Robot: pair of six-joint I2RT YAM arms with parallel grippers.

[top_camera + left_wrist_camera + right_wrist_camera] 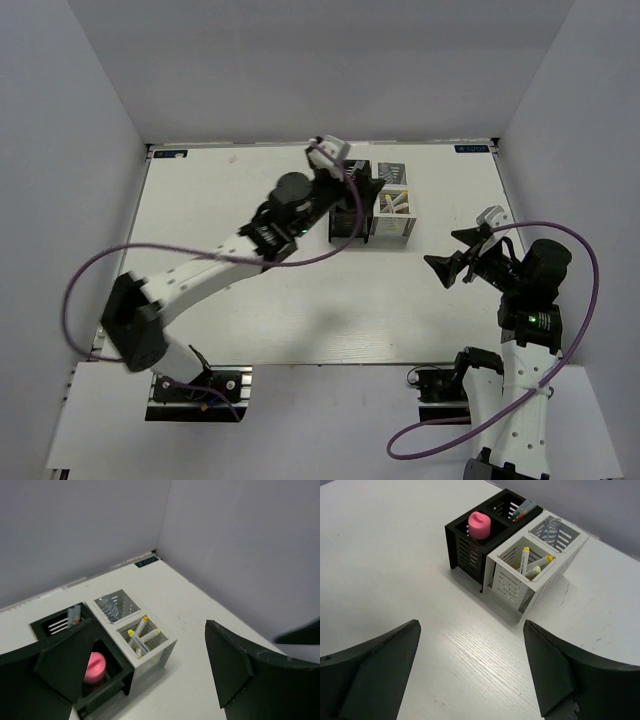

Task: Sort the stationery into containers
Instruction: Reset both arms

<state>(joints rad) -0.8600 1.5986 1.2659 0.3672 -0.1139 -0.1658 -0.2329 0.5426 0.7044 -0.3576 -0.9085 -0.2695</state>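
The black organiser [465, 547] and the white-grey organiser [510, 585] stand joined at the back middle of the table. A pink-capped tube [479, 524] stands in the black near compartment. A red-black pen and a pale pen [521, 512] are in the black far one. White-and-yellow pens [530, 562] lean in one white compartment, and a clear bottle [551, 527] stands in the other. My left gripper [150, 672] is open and empty high above the table, short of the organisers [392, 205]. My right gripper [470, 672] is open and empty, well short of them to the right [452, 255].
White walls close the table [230, 290] at the back and on both sides. No loose items show on the table top. The left arm [215, 265] stretches diagonally across the left half, with a purple cable [85, 270] looping beside it.
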